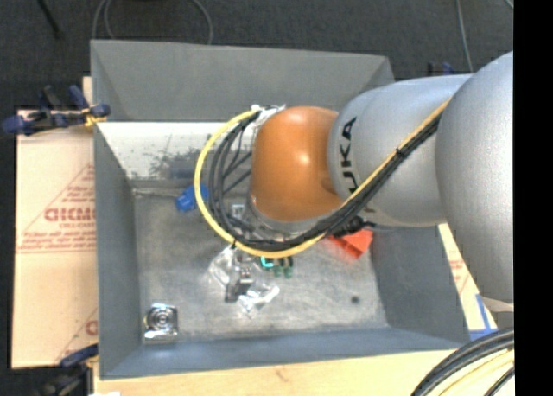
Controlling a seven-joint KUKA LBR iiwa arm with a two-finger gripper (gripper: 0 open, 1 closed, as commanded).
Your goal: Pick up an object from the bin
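My gripper hangs below the orange wrist cover, low over the middle of the bin floor. Right under it lies a crumpled clear plastic thing, partly hidden by the gripper. A small blue thing lies to the upper left, near the back wall. To the right, a red-orange thing shows from under the arm.
A shiny round metal thing lies in the bin's front left corner. A small dark speck sits on the floor at the right. The arm and its cables cover the bin's back right part.
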